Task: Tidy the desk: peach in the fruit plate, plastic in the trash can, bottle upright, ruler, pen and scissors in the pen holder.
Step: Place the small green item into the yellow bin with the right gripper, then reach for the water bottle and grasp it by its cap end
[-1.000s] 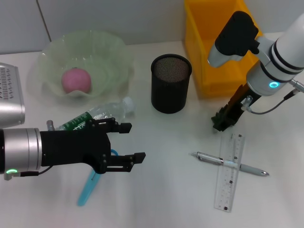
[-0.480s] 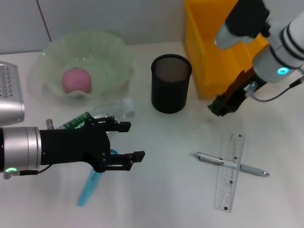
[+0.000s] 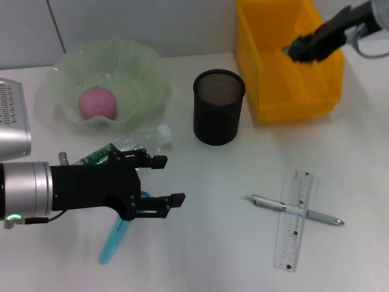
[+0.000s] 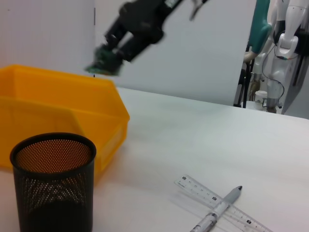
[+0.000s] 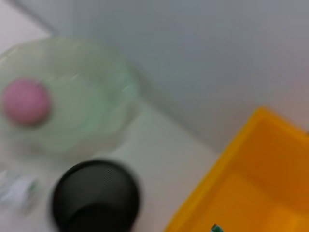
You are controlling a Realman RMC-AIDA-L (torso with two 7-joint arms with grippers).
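Presently: right claw [image 3: 298, 48] over yellow bin [image 3: 267, 91], clamped on green plastic [image 3: 302, 46]. Left claw [image 3: 164, 180] spread wide above scissors [image 3: 112, 243], bottle [image 3: 130, 146].

Robotics lab: white table [image 4: 203, 145], plain grey wall [image 4: 212, 43], other robot hardware [image 4: 282, 43] standing behind.
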